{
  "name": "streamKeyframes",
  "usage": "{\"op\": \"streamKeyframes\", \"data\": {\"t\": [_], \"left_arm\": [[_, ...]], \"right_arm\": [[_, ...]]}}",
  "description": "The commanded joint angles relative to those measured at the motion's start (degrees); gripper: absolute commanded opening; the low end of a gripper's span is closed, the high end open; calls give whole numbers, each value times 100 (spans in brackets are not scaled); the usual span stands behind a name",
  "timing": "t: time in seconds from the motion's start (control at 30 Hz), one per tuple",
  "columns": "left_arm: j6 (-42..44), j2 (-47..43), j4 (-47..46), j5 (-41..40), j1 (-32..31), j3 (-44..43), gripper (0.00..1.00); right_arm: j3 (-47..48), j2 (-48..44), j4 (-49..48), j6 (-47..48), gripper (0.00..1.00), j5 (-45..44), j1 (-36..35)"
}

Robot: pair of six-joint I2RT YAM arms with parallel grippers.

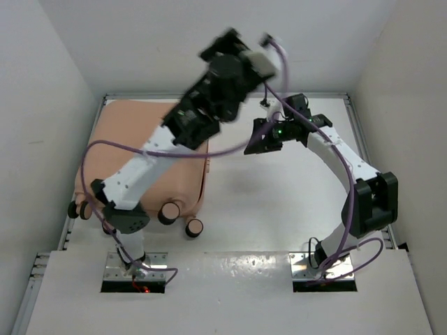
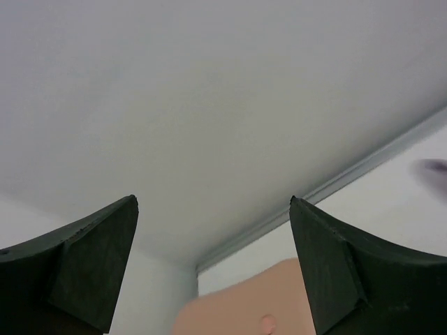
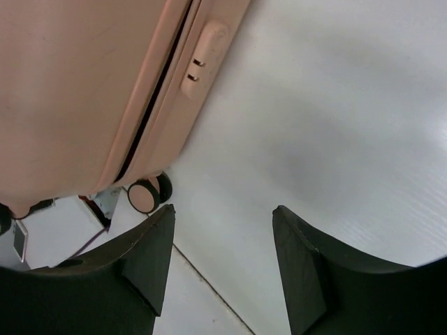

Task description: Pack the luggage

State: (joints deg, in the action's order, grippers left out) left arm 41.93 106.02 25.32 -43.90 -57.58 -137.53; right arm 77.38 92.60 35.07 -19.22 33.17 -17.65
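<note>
- I am holding my left gripper (image 2: pixel 213 202) high up, its jaws spread wide with nothing between them.
- I am holding my right gripper (image 3: pixel 223 209) over the table (image 1: pixel 279 209), jaws partly apart and gripping nothing.
- The luggage (image 1: pixel 126 129) is lying shut in the table's far left corner, its wheels (image 1: pixel 194 227) pointing toward the near edge.

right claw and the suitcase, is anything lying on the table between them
Nothing: only bare white table lies between the right claw and the luggage, clearest in the right wrist view.
</note>
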Motion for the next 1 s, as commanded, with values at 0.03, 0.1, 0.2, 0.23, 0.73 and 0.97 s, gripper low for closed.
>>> {"op": "streamKeyframes", "data": {"t": [0.03,0.1,0.2,0.23,0.73,0.97], "left_arm": [[-1863,-1762,500,-455,1922,668,91],[-1934,-2416,500,-365,2934,1515,91],[-2039,-3533,1000,196,3884,3244,90],[-2040,-3796,1132,580,4104,3564,87],[-2699,-5478,2399,2772,7128,6976,75],[-2410,-4521,2276,4230,9149,6899,75]], "right_arm": [[-241,-251,-35,146,57,76,-186],[-363,-321,-53,269,57,-29,-326],[-609,-496,-262,384,57,-310,-598],[-663,-601,-299,436,57,-433,-634],[-2869,-2914,-589,2994,46,-565,-2057],[-2817,-2967,-325,3354,44,-794,-2479]]}}
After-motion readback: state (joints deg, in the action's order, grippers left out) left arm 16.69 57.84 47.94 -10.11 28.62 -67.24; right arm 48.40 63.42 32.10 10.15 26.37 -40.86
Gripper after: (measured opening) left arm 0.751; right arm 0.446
